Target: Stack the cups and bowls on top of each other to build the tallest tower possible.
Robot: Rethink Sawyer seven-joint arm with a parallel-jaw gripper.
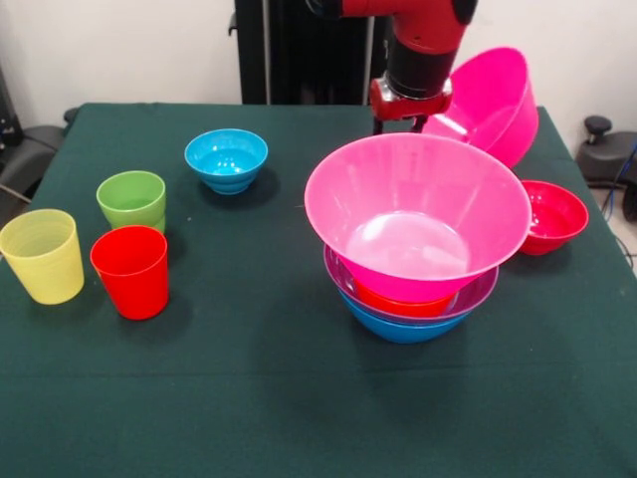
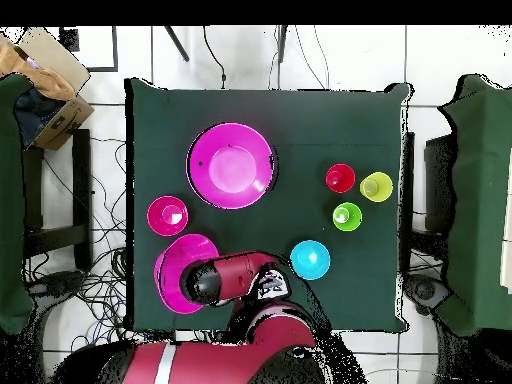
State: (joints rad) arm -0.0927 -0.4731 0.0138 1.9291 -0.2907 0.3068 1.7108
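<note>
The tower stands right of centre: blue bowl (image 1: 398, 329) lowest, then purple (image 1: 480, 292), orange (image 1: 398, 302), and a large pink bowl (image 1: 418, 214) on top; from overhead only the pink one (image 2: 232, 165) shows. My gripper (image 1: 423, 119) is behind the tower, open at the rim of the second large pink bowl (image 1: 490, 100), which is tilted; it also shows overhead (image 2: 178, 270) under the arm. The yellow cup (image 1: 43, 256), red cup (image 1: 130, 271) and green cup (image 1: 131, 201) stand upright at the left. The cyan bowl (image 1: 227, 159) and the crimson bowl (image 1: 550, 216) sit apart.
The dark green table (image 1: 299, 398) has open cloth in front of the tower and between the tower and the cups. The crimson bowl lies close to the tower's right side, just below the tilted bowl. Chairs stand beyond the table's sides.
</note>
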